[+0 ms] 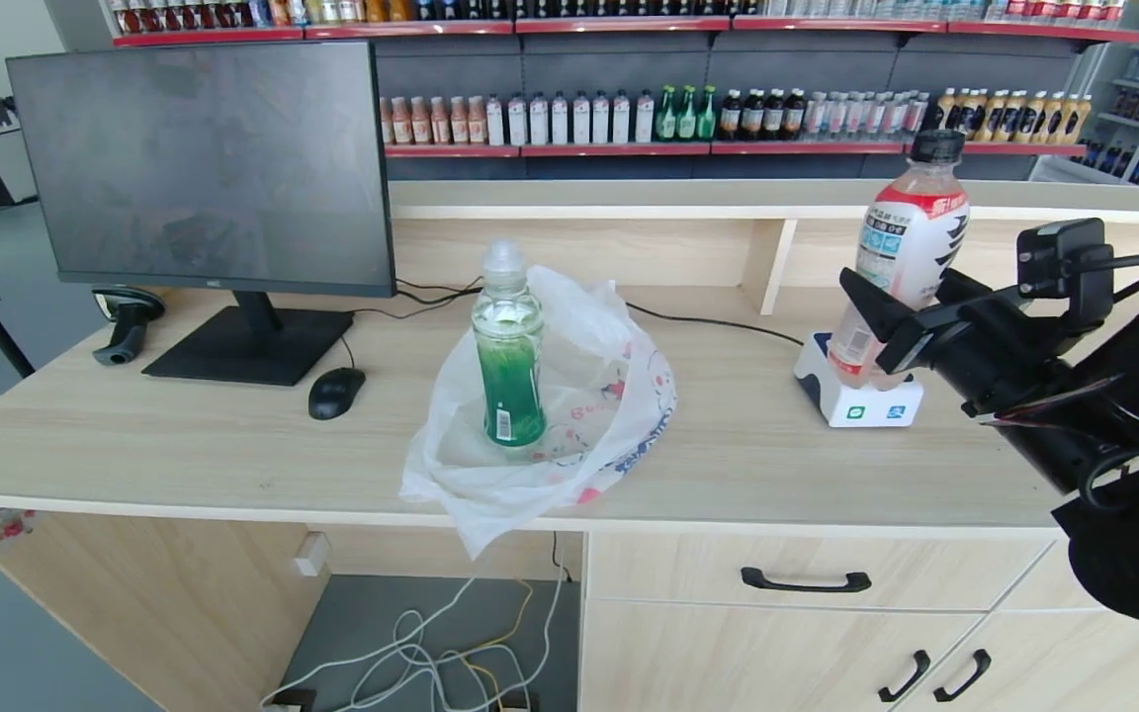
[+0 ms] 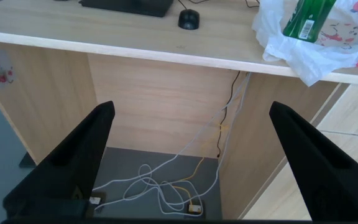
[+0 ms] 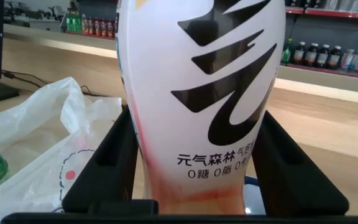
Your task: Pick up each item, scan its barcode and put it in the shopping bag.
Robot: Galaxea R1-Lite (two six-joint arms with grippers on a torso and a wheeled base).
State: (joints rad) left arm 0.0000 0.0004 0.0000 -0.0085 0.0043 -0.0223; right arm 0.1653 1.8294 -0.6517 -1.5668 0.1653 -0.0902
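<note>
The right gripper [image 1: 878, 324] has its black, wedge-shaped jaws closed on the lower body of a tall plastic drink bottle [image 1: 911, 232]. The bottle is translucent and pinkish, with a glossy white label and a black ribbed cap. It is held slightly tilted, with its base right at the top of a small white scanner box [image 1: 861, 400]; whether the two touch is unclear.

A green bottle [image 1: 508, 356] with a clear rounded cap stands upright inside the crumpled, thin white shopping bag [image 1: 619, 396], which spills over the front edge of the pale wood-grain table [image 1: 184, 435].

The left gripper [image 2: 191, 109] sits about level with the table edge, its jaws spread wide and holding nothing, with loose cables [image 2: 166, 186] on the floor beyond.

A dark flat monitor [image 1: 204, 163], a black mouse [image 1: 335, 392] and a handheld scanner [image 1: 125, 321] stand to the left of the bag.
</note>
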